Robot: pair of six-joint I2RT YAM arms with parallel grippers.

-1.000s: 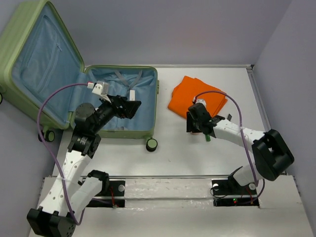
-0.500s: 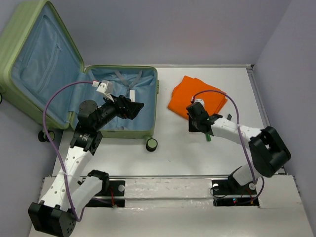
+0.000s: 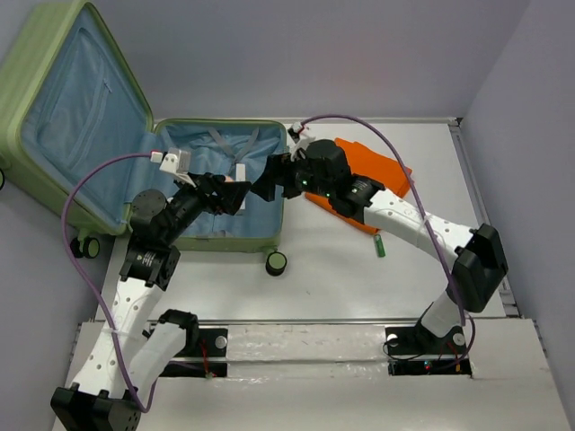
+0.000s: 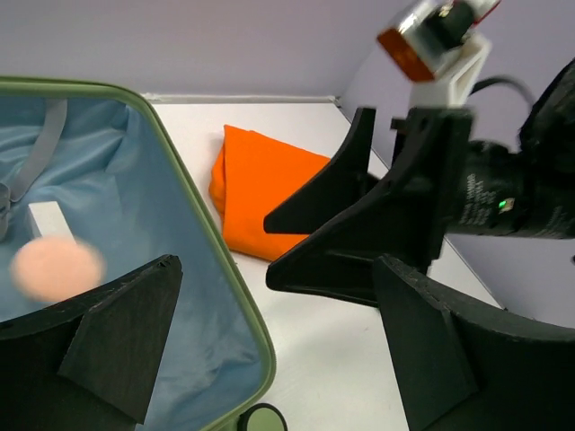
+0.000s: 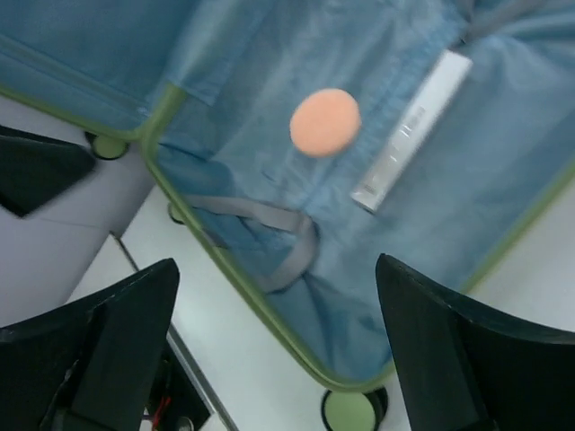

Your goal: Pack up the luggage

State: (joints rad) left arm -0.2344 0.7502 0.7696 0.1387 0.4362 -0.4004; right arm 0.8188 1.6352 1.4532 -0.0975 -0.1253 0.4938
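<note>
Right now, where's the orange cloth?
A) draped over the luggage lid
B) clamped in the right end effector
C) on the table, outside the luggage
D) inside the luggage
C: the orange cloth lies folded on the table to the right of the luggage, outside its green rim. The left wrist view shows the same.
</note>
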